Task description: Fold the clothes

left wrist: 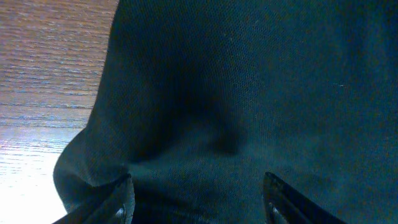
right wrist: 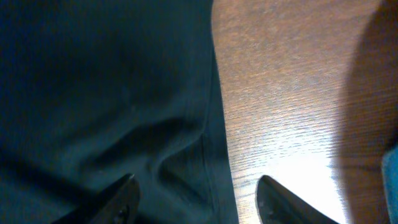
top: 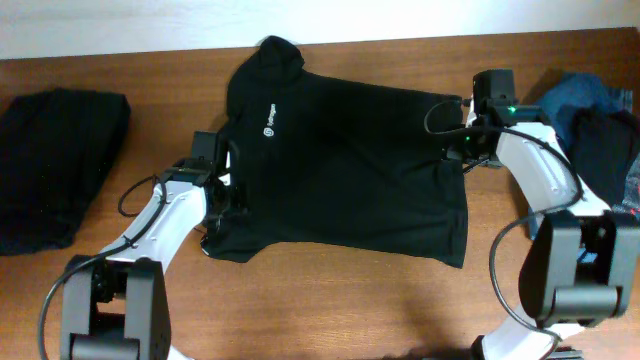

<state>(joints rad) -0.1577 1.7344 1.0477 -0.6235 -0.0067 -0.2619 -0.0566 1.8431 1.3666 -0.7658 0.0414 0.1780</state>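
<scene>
Wooden table (top: 330, 300). Black T-shirt (top: 350, 170) spread flat mid-table, white chest logo (top: 268, 128) facing up. Folded black pile (top: 55, 165) far left; blue denim piece (top: 578, 98) with other dark clothes far right.

Left gripper (left wrist: 198, 193) is down on the shirt's left edge. Jaws wide apart, fabric bunched between them, nothing clamped.

Right gripper (right wrist: 196, 196) is still above the right edge: wide open, straddling the stitched hem (right wrist: 206, 140), bare wood just beside.

Reads as pre-grasp for a fold. To do it well:
- Bite in past the seam and catch both layers.
- Close both sides together.
- Lift evenly, else the cloth skews or one layer slips out.
</scene>
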